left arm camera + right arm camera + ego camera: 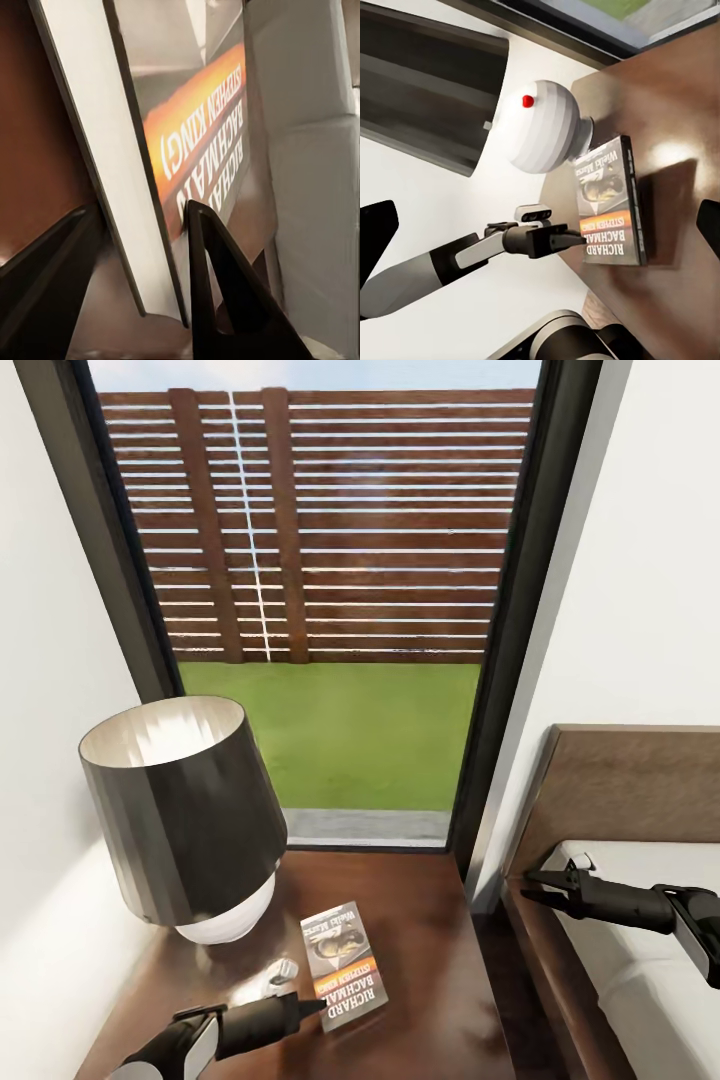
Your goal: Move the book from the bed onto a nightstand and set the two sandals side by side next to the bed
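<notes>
The book (345, 960), dark grey with an orange band, is held up above the nightstand (440, 980), just right of the lamp base. My left gripper (305, 1005) holds its near left corner. In the left wrist view the gripper (139, 217) has one finger on each side of the book (202, 112), shut on its edge. From the right wrist view the book (607, 202) looks raised above the nightstand (675, 105), with the left gripper (574, 240) at its edge. My right gripper (530, 887) hangs open above the bed (640, 980), holding nothing. The sandals are out of view.
A lamp (180, 810) with a dark shade and white round base takes up the nightstand's left half. The tall dark-framed window (330, 610) stands behind, and white walls close both sides. The brown headboard (630, 780) rises at the right, with a narrow gap between bed and nightstand.
</notes>
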Robot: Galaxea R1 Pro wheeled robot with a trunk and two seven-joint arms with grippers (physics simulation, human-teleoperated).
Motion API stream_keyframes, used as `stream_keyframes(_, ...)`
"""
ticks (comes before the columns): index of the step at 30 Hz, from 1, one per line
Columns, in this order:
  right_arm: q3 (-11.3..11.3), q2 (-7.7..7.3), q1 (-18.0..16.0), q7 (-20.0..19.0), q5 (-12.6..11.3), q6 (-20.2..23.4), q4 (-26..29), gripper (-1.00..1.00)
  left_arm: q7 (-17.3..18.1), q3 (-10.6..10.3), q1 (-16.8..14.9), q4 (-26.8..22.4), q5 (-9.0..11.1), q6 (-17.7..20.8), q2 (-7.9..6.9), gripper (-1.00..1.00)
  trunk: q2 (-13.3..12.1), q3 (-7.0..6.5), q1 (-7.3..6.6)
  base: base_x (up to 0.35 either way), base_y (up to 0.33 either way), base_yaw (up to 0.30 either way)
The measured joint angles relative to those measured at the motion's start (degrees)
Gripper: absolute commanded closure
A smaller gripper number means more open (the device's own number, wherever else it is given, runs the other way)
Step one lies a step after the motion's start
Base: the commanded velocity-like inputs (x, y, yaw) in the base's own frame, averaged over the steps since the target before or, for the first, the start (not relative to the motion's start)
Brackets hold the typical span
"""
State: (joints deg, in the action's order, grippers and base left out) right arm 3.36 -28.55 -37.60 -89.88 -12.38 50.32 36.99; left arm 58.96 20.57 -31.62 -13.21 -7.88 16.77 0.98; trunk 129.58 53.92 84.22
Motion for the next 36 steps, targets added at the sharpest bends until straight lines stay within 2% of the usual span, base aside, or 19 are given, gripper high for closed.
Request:
stream_keyframes(3,0.0,0.0,0.0,0.0,0.0,0.0,0.0,-1.0,0.1,0.1,0.0,-0.6,0.1,2.2,-0.07,1.0,0.0,0.0,0.0,0.0,0.0,0.0)
stream_keyframes(4,0.0,0.0,0.0,0.0,0.0,0.0,0.0,-1.0,0.2,0.2,0.0,-2.8,0.5,4.5,-0.07,1.0,0.0,-0.01,0.0,0.0,0.0,0.0)
stream_keyframes(6,0.0,0.0,0.0,0.0,0.0,0.0,0.0,-1.0,0.2,0.2,0.0,-4.2,0.9,6.4,-0.07,1.0,0.0,0.0,0.0,0.0,0.0,0.0)
stream_keyframes(10,0.0,-0.01,0.0,0.0,0.0,0.0,0.0,-1.0,0.3,0.3,0.0,-8.0,3.7,12.4,0.04,1.0,0.0,-0.01,0.0,0.0,0.0,0.0)
stream_keyframes(15,0.0,0.0,0.0,0.0,0.0,0.0,0.0,-1.0,0.3,0.2,0.0,-11.0,4.0,18.2,0.16,1.0,0.0,0.0,0.0,0.0,0.0,0.0)
stream_keyframes(31,0.0,0.0,0.0,0.0,0.0,0.0,0.0,-1.0,-0.3,0.0,0.0,-11.6,3.9,24.4,0.45,1.0,0.0,0.0,0.0,0.0,0.0,0.0)
stream_keyframes(36,0.0,-0.01,0.0,0.0,0.0,0.0,0.0,-1.0,-0.4,0.0,0.0,-11.6,3.9,25.2,0.45,1.0,0.0,0.0,0.0,0.0,0.0,0.0)
